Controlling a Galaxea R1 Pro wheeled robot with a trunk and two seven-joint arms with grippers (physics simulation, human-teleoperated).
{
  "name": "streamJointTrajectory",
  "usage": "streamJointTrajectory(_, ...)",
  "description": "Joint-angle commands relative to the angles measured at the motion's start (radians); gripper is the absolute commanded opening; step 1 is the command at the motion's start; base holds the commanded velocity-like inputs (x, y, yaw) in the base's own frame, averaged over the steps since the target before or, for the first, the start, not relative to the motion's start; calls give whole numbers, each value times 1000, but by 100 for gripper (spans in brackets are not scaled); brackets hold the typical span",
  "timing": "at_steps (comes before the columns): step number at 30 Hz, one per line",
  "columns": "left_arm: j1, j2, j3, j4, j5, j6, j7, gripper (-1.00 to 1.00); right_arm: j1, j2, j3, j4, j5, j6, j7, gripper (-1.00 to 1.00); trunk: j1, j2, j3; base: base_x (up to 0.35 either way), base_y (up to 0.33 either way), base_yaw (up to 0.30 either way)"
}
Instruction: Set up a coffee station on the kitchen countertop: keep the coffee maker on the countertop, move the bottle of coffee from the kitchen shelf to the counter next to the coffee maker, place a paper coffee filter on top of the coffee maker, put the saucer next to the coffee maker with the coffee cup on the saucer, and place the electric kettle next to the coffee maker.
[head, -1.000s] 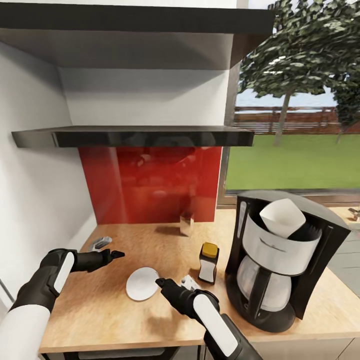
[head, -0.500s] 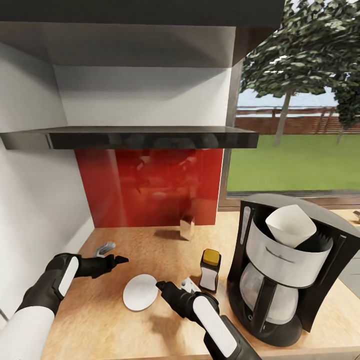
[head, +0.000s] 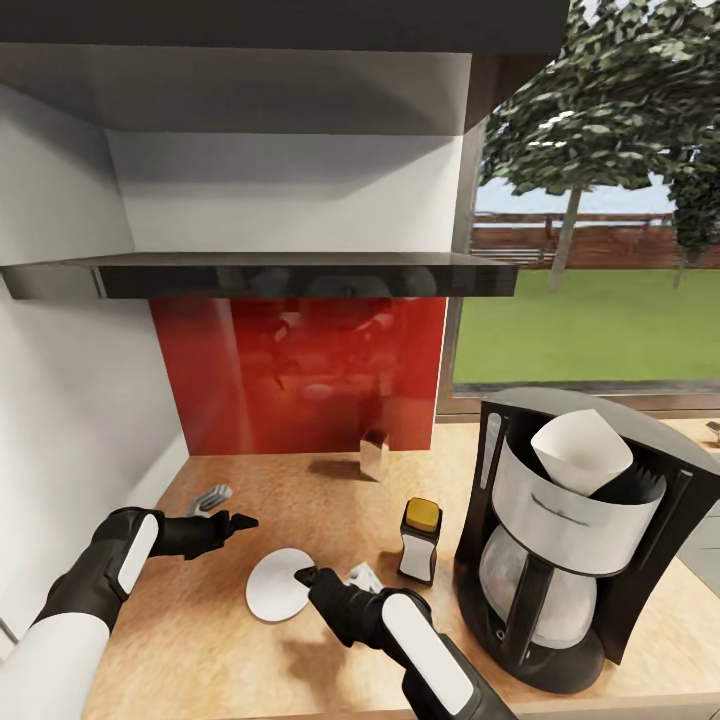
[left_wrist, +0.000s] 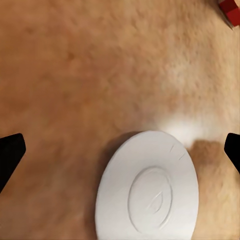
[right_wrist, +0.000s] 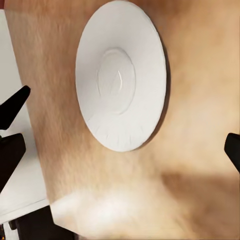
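The small flat round white saucer (head: 279, 585) lies bare on the light beige wood-look table (head: 300, 500), well left of the tall black and silver coffee maker (head: 570, 540). The right hand (head: 303, 577), fingers spread, hovers at its 3 o'clock rim, nearer than the spread left hand (head: 240, 521) at 11 o'clock. The saucer is round, so no long axis matters.

Flat round white saucer (head: 277, 586) lies on beige wood-look countertop (head: 300, 490), right gripper (head: 304, 577) at its edge, left gripper (head: 243, 521) just beside. Yellow-capped coffee jar (head: 419, 540) stands between saucer and tall black-and-silver coffee maker (head: 575, 535), white paper cone filter (head: 580, 450) on top.
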Motion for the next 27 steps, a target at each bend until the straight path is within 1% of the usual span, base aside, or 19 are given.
streamJointTrajectory(1, 0, 0, 2, 0, 0, 6, -3, 100, -1, 0, 1, -1, -6, 1, -7, 100, 0, -1, 0, 0, 0, 0)
streamJointTrajectory(8, 0, 1, -3, 0, 0, 8, -18, 100, -1, 0, 2, -3, -7, 1, -7, 100, 0, -1, 0, 0, 0, 0)
streamJointTrajectory(10, -1, 2, -16, 0, 0, 9, -31, 100, 0, 0, 2, -3, -7, 1, -7, 100, 0, -1, 0, 0, 0, 0)
streamJointTrajectory(12, 0, 2, -39, 0, 0, 8, -54, 100, -1, 0, 2, -3, -7, 1, -7, 100, 0, -1, 0, 0, 0, 0)
streamJointTrajectory(16, -1, 1, -62, 0, 1, 8, -79, 100, 0, 0, 2, -3, -7, 1, -7, 100, 0, -1, 0, 0, 0, 0)
streamJointTrajectory(27, 0, 1, -71, 2, 0, 8, -89, 100, 0, 0, 2, 3, -7, 1, -7, 100, 0, -1, 0, 0, 0, 0)
